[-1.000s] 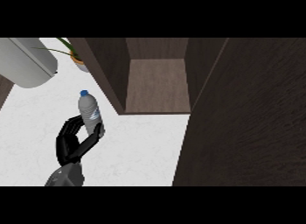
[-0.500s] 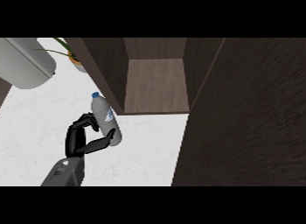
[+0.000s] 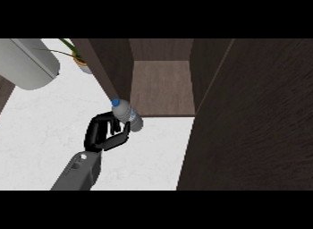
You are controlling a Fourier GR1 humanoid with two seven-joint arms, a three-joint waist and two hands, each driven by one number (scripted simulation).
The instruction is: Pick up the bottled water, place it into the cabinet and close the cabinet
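The bottled water (image 3: 129, 116), clear with a blue cap, is tilted with its cap toward the upper left, just in front of the cabinet's lower left corner. My left hand (image 3: 106, 133) has its black fingers curled round the bottle's lower part and holds it above the white counter (image 3: 34, 138). The dark wooden cabinet (image 3: 163, 87) stands open, and its inner shelf shows behind the bottle. Its door (image 3: 264, 125) is swung out and fills the right side of the view. My right hand does not show.
A large pale grey rounded object (image 3: 26, 62) lies at the upper left. A small potted plant (image 3: 78, 57) stands beside the cabinet's left wall (image 3: 112, 67). The open door hides everything on the right.
My left hand has curled round the bottle and carried it up and to the right, from the middle of the counter to the cabinet's front edge.
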